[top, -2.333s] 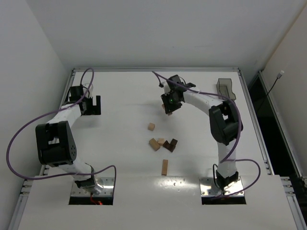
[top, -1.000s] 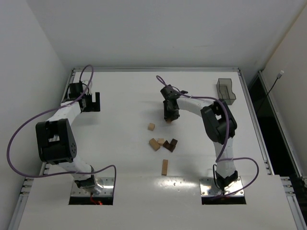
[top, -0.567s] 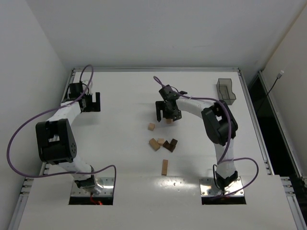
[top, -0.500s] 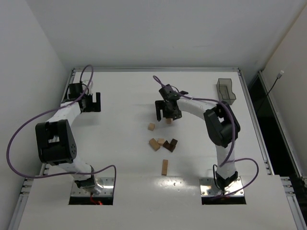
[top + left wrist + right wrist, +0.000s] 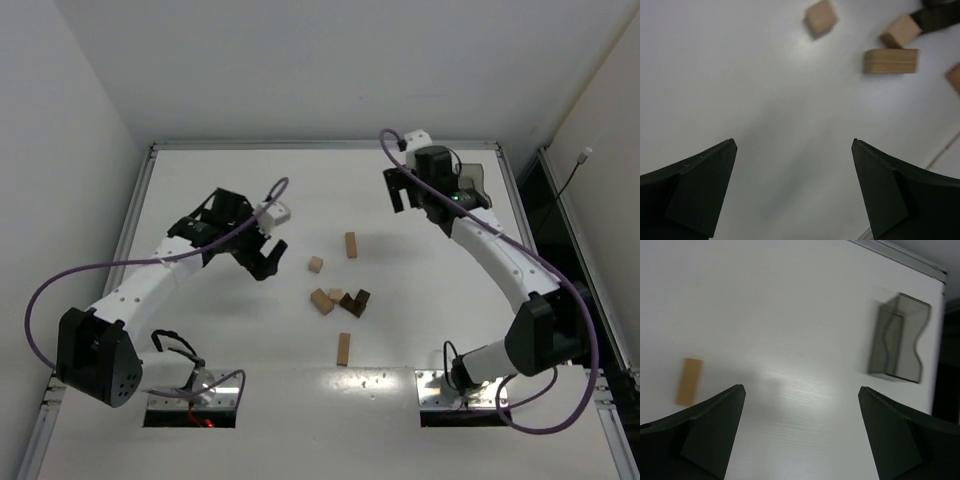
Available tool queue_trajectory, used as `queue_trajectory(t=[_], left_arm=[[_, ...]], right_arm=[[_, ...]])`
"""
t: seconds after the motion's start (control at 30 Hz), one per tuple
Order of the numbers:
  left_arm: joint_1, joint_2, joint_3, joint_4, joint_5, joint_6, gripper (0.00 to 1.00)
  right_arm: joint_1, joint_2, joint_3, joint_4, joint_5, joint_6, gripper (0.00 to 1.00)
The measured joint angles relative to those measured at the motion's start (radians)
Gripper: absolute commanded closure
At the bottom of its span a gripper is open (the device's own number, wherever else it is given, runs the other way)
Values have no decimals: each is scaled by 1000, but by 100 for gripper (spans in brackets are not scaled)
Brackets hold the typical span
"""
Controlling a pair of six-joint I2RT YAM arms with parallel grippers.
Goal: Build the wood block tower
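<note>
Left hand (image 5: 268,258) hangs spread wide over the white desk (image 5: 300,190), near the small light tan wooden cube (image 5: 316,264); right hand (image 5: 402,197), likewise spread and empty, sits beyond the narrow tan wooden block (image 5: 351,245); best to straddle the cube squarely, then pinch gently.

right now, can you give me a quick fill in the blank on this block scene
1. The left gripper and right gripper both have jaws standing ___.
2. The far long tan block is held by ___ gripper.
3. The smoky bin sits by the table's far ___ corner.
4. The odd block in the middle cluster is dark ___, not tan.
Missing: open, neither, right, brown.
</note>
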Motion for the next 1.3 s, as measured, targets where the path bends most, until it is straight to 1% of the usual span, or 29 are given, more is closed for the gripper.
queue_trajectory(t=[0.17, 0.23, 0.27, 0.4, 0.53, 0.67, 0.77, 1.07, 1.2, 1.3], left_arm=[[-261, 56, 104, -113, 29, 69, 1], [-362, 105, 155, -141, 37, 90, 1], [-419, 138, 184, -156, 43, 100, 1], [-559, 252, 241, -178, 62, 154, 1], [-640, 294, 219, -183, 32, 232, 1], [-720, 269, 117, -127, -58, 315, 1], [-769, 265, 76, -109, -94, 359, 1], [-818, 267, 91, -19, -100, 411, 1], [-846, 272, 90, 18, -96, 461, 1], [-848, 303, 101, 19, -93, 497, 1]], right_arm=[[-253, -3, -105, 23, 53, -100, 6], [-325, -5, -127, 20, 63, -109, 6], [-354, -10, -137, 19, 62, -110, 6], [-408, -51, -171, 12, 50, -107, 5], [-441, -97, -190, 8, 12, -99, 5], [-467, -114, -199, 5, -17, -86, 5], [-481, -114, -211, 3, -43, -72, 5], [-509, -115, -219, -11, -99, -54, 5], [-523, -121, -227, -12, -119, -49, 5], [-537, -124, -231, -13, -129, -46, 5]])
